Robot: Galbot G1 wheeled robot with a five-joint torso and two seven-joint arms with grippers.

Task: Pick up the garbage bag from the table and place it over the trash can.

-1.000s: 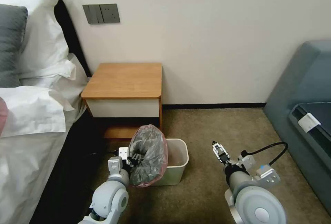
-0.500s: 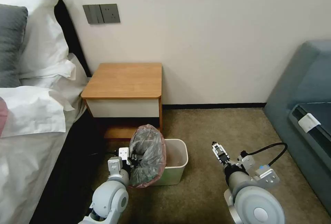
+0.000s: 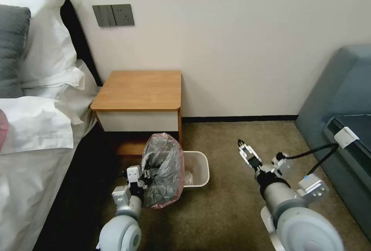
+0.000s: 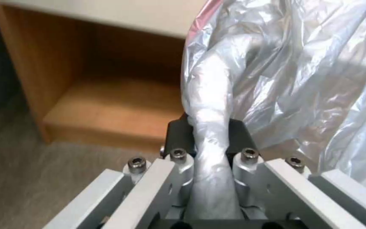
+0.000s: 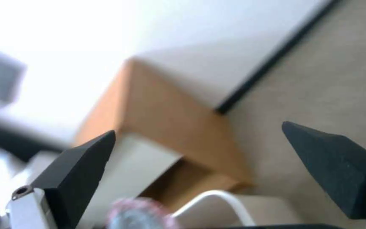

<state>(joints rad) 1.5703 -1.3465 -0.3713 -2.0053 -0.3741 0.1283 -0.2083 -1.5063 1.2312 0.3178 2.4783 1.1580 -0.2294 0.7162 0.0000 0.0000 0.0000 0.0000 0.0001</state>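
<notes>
Carpet (image 3: 228, 212) open beside trash can (image 3: 199, 172)

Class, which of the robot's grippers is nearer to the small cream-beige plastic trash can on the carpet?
Left. The left gripper sits right beside the cream-beige plastic trash can, shut on the crinkled grey garbage bag draped against its side. The right gripper hangs open, well apart over the carpet.

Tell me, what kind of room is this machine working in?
Most likely a bedroom, perhaps in a hotel. A bed with white pillows stands beside a small wooden table, the floor is carpeted, and a trash can sits below. The left tool holds a garbage bag next to it.
</notes>
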